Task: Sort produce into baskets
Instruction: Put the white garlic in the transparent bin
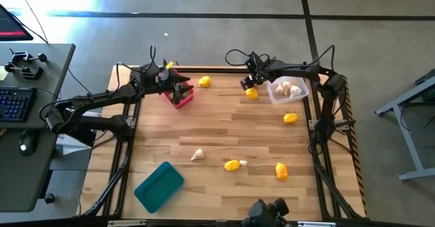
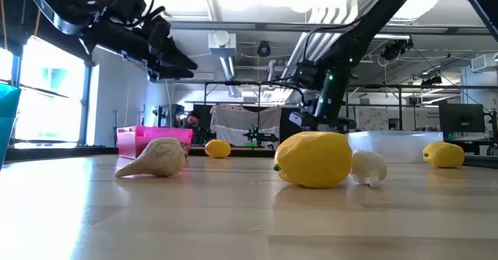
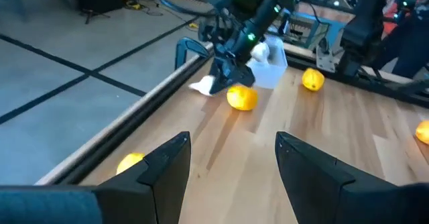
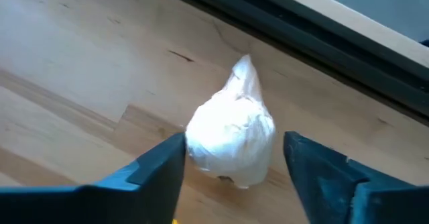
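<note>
My right gripper point(image 4: 231, 167) is open at the table's far edge, low over a white garlic bulb point(image 4: 231, 140) that lies on the wood between its fingers; it also shows in the high view point(image 1: 248, 83). A lemon point(image 1: 252, 93) lies just beside it. The whitish basket point(image 1: 299, 94) to its right holds garlic bulbs point(image 1: 286, 88). My left gripper point(image 3: 231, 160) is open and empty above the pink basket point(image 1: 181, 102), whose inside it partly hides. The teal basket point(image 1: 159, 186) sits at the near left. My right gripper's fingers stand on either side of the garlic bulb, coming from above. A gap shows between the bulb and one finger point(image 4: 315, 170). The other finger point(image 4: 161, 163) stands right at the bulb's side, and I cannot tell whether it touches. The bulb rests on the table.
Loose lemons lie at the far edge point(image 1: 204, 81), right of centre point(image 1: 290, 118) and near the front point(image 1: 232, 165), point(image 1: 281, 171). A garlic bulb point(image 1: 197, 155) lies mid-table and a small white bulb point(image 1: 242, 163) beside the front lemon. A dark rail point(image 4: 322, 43) borders the far edge.
</note>
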Controlling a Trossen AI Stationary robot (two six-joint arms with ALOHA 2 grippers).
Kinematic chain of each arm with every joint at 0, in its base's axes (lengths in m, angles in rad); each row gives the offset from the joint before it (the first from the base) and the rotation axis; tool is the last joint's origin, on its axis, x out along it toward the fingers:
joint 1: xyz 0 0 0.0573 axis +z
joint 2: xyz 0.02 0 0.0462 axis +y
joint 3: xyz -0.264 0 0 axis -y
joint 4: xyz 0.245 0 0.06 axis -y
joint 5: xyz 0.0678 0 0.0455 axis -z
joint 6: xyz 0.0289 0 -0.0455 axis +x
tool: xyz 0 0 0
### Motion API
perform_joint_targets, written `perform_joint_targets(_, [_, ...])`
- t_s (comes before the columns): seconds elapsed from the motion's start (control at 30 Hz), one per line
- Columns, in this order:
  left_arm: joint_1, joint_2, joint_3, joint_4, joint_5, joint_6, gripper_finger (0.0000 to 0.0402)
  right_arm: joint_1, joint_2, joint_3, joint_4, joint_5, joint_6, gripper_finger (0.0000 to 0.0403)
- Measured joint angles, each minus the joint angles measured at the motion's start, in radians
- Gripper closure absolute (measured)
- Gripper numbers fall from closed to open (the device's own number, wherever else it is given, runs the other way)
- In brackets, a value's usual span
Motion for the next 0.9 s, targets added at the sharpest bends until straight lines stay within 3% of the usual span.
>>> perform_joint_targets(0.27, [-0.025,0.0,-0.002,0.012,-0.002,0.018,0.0197,-0.006,-0.003,0.026,0.037,-0.034,-0.102,0.0301])
perform_joint_targets(0.37, [-0.027,0.0,-0.002,0.021,-0.003,0.019,0.0197,-0.006,-0.007,0.07,0.026,-0.061,-0.148,0.0333])
perform_joint_targets(0.7, [-0.028,0.0,-0.002,0.021,-0.003,0.019,0.0197,0.026,-0.147,0.172,-0.191,-0.049,-0.192,0.0333])
perform_joint_targets(0.9, [-0.037,0.0,-0.002,0.021,-0.003,0.029,0.0197,0.045,-0.302,0.109,-0.476,0.081,-0.104,0.0333])
